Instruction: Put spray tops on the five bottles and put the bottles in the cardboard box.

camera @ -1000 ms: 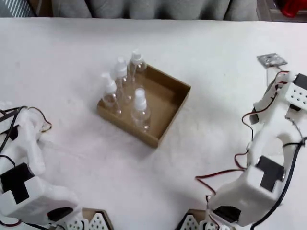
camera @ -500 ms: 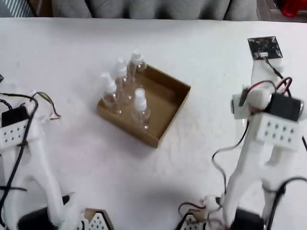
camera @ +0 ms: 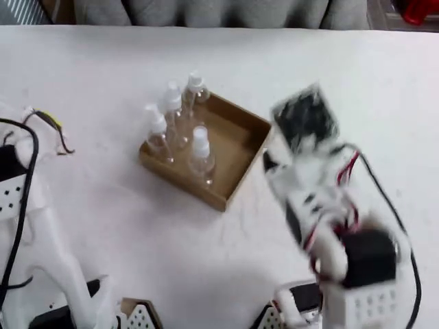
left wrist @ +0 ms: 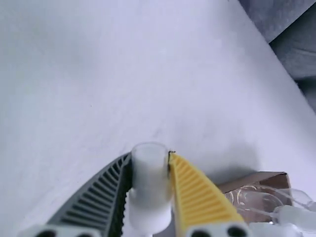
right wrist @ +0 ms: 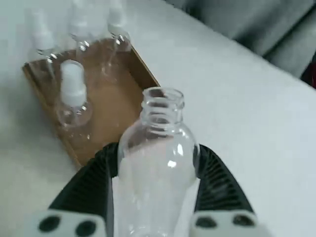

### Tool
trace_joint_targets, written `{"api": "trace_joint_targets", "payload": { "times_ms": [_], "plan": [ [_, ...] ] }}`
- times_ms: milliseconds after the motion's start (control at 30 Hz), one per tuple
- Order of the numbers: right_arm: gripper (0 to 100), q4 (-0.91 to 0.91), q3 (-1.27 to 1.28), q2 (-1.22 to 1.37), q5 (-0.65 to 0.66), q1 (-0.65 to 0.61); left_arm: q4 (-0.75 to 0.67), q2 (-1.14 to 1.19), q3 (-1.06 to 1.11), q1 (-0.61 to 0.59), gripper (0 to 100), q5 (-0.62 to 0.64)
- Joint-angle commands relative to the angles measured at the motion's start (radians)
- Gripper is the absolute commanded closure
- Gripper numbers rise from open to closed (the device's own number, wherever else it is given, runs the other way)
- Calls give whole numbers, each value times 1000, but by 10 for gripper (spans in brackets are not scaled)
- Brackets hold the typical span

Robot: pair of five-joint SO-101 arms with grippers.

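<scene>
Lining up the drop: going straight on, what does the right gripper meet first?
Likely the wall of the brown cardboard box, just past the mouth of the gripped clear plastic bottle; depth is unclear.

A table (camera: 103,68) under a white, faintly rumpled cloth spreads across the high view, evenly lit with only soft shadows. Beyond its far edge runs grey upholstered furniture (camera: 206,12), possibly a sofa, its cushions parted by dark seams. A red object (camera: 420,10) shows at the far right corner behind the table, a striped surface (camera: 20,10) at the far left.
</scene>
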Motion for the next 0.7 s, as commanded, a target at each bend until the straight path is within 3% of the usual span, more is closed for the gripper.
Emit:
{"api": "trace_joint_targets", "payload": {
  "times_ms": [0, 133, 333, 500, 667],
  "plan": [
    [982, -113, 92, -102, -9, -131, 58, -48, -186, 13, 980, -11],
    [982, -283, 258, -186, -32, -197, 97, -48, -362, 15, 980, -11],
    [982, -552, 529, -314, -265, -355, 140, -48, -588, 13, 980, -11],
    [982, -788, 726, -466, -267, -489, 236, -48, -736, 13, 980, -9],
    [983, -891, 852, -564, -267, -555, 311, -48, -850, 18, 980, -12]
  ]
}}
